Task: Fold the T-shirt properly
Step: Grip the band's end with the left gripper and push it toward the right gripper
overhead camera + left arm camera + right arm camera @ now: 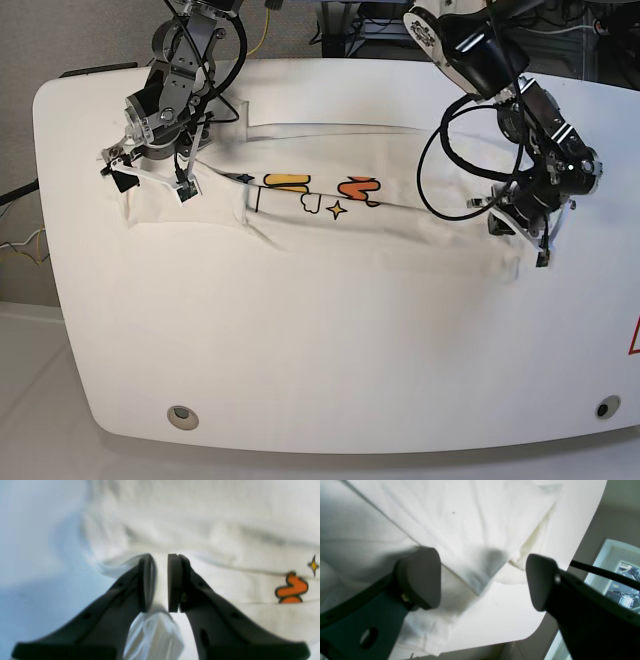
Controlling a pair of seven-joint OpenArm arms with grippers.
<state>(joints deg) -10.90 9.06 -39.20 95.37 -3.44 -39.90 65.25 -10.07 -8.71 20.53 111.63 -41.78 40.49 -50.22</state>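
Mid-fold: my left gripper (161, 582) pinches the T-shirt (330, 215) edge, my right gripper (483, 578) gapes above its corner, needing to close.

White shirt (330, 225) on a white table (300, 340); its print shows orange and yellow shapes, a yellow star, perhaps dark outlines.

The T-shirt (330, 215) lies across the table (320, 350), an end effector over each end.

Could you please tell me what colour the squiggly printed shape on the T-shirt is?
Orange with a dark outline, clearest in the left wrist view.
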